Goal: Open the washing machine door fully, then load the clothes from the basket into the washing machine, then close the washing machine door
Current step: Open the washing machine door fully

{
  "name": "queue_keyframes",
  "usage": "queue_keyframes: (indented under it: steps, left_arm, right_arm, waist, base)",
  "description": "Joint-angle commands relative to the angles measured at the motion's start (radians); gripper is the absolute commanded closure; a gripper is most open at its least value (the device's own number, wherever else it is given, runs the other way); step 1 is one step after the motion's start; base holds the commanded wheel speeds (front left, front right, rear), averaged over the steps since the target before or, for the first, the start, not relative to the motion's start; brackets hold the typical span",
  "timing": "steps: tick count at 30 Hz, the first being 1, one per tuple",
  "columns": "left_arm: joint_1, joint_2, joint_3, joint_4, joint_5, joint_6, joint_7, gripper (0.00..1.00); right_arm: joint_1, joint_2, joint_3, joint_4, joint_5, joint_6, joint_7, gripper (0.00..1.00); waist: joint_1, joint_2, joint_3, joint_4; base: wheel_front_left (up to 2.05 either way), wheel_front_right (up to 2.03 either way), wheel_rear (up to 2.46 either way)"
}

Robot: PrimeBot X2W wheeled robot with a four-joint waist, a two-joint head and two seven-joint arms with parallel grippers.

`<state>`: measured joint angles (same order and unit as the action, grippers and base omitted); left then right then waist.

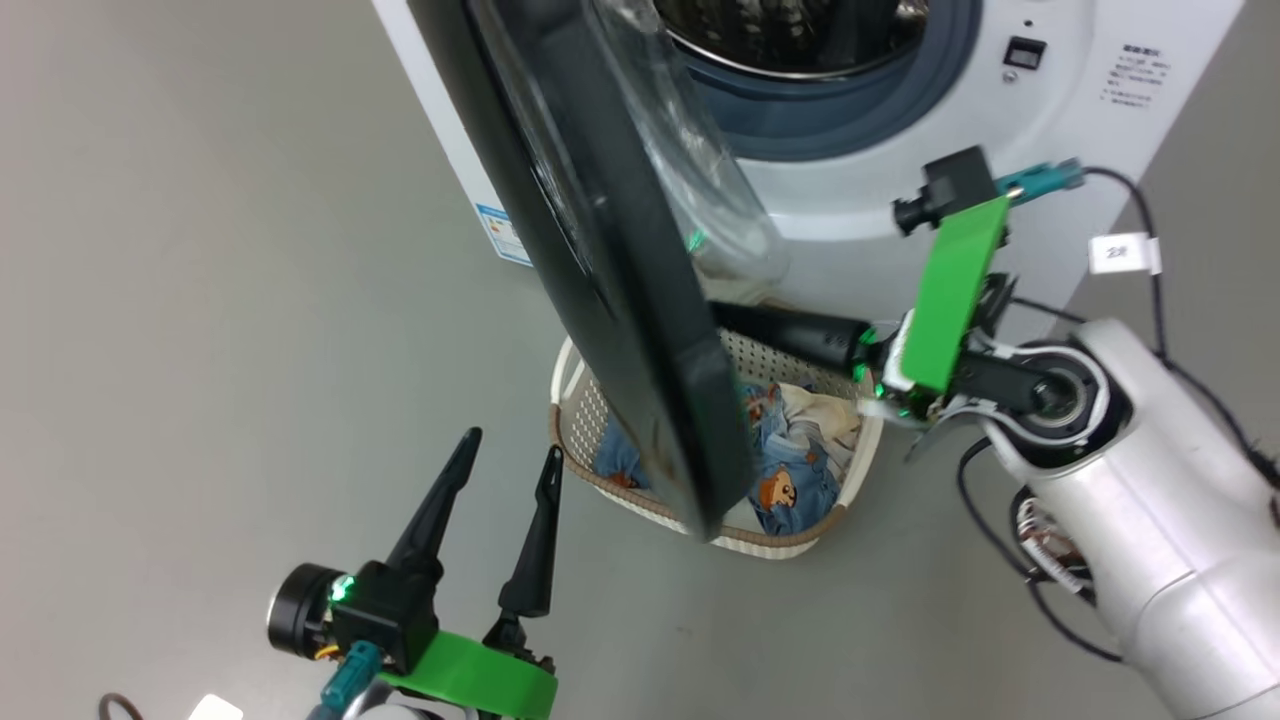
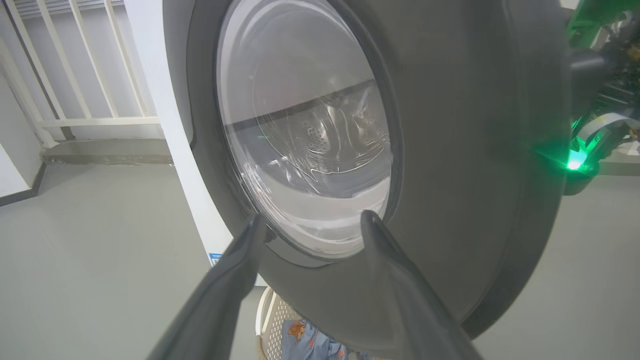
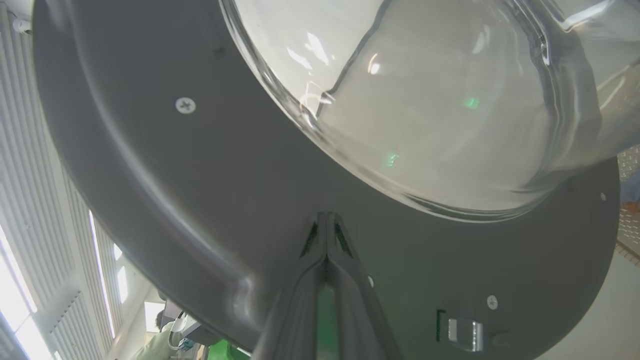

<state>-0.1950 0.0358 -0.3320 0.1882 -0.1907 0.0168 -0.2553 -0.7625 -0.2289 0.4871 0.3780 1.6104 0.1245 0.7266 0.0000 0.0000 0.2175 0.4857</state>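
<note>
2 closed right jaws at door (image 3: 150, 175)

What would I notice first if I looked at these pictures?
The big black door of the washing machine stands open across the middle. Under it on the floor sits a basket of blue bear-print clothes. The right gripper, shut, meets the door's inner side, and the left gripper hangs open at lower left.

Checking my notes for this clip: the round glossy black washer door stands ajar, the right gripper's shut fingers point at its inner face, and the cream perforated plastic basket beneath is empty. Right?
Not empty: in the head view the cream perforated basket holds light blue bear-print clothes. The rest stands.
</note>
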Motion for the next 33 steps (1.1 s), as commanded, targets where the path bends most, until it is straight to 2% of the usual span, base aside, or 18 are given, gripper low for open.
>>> queue_keyframes:
  steps: [1, 8, 16, 17, 18, 19, 20, 21, 29, 33]
  left_arm:
    - [0.002, 0.014, 0.04, -0.018, 0.011, -0.007, -0.006, 0.0]
    - [0.014, 0.014, 0.062, -0.008, 0.018, -0.013, -0.006, 0.0]
    - [0.023, 0.014, 0.123, 0.015, 0.013, -0.038, -0.006, 0.0]
    - [0.024, 0.015, 0.133, 0.02, 0.015, -0.041, -0.006, 0.0]
    - [0.026, 0.016, 0.144, 0.024, 0.017, -0.045, -0.006, 0.0]
    - [0.026, 0.017, 0.154, 0.028, 0.02, -0.048, -0.006, 0.0]
    - [0.027, 0.019, 0.164, 0.031, 0.024, -0.051, -0.006, 0.0]
    - [0.028, 0.021, 0.174, 0.033, 0.027, -0.054, -0.006, 0.0]
    - [0.048, 0.028, 0.243, 0.033, 0.046, -0.064, -0.006, 0.0]
    - [0.068, 0.027, 0.273, 0.034, 0.051, -0.067, -0.006, 0.0]
  right_arm:
    - [0.017, 0.038, 0.012, -0.037, 0.006, 0.006, 0.007, 1.0]
    - [0.038, 0.062, 0.016, -0.03, -0.016, 0.006, -0.001, 1.0]
    - [0.086, 0.046, -0.027, -0.031, -0.036, 0.006, -0.07, 0.98]
    - [0.096, 0.042, -0.034, -0.032, -0.038, 0.006, -0.083, 0.82]
    - [0.107, 0.036, -0.041, -0.032, -0.043, 0.006, -0.097, 0.59]
    - [0.117, 0.03, -0.046, -0.032, -0.049, 0.006, -0.112, 0.44]
    - [0.129, 0.024, -0.052, -0.032, -0.055, 0.006, -0.129, 0.07]
    - [0.14, 0.017, -0.057, -0.03, -0.059, 0.006, -0.144, 0.0]
    - [0.204, -0.026, -0.075, -0.032, -0.113, 0.006, -0.298, 0.0]
    - [0.235, -0.062, -0.05, -0.029, -0.169, 0.006, -0.399, 0.0]
  waist:
    - [0.0, 0.0, -0.014, 0.013]
    - [0.0, 0.0, -0.034, 0.003]
    - [0.0, 0.0, -0.067, -0.07]
    - [0.0, 0.0, -0.072, -0.081]
    - [0.0, 0.0, -0.076, -0.093]
    - [0.0, 0.0, -0.081, -0.104]
    - [0.0, 0.0, -0.086, -0.115]
    - [0.0, 0.0, -0.091, -0.125]
    - [0.0, 0.0, -0.122, -0.209]
    - [0.0, 0.0, -0.138, -0.245]
  base:
    - [0.0, 0.0, 0.0]
    - [0.0, 0.0, 0.0]
    - [0.0, 0.0, 0.0]
    - [0.0, 0.0, 0.0]
    - [0.0, 0.0, 0.0]
    - [0.0, 0.0, 0.0]
    - [0.0, 0.0, 0.0]
    - [0.0, 0.0, 0.0]
    - [0.0, 0.0, 0.0]
    - [0.0, 0.0, 0.0]
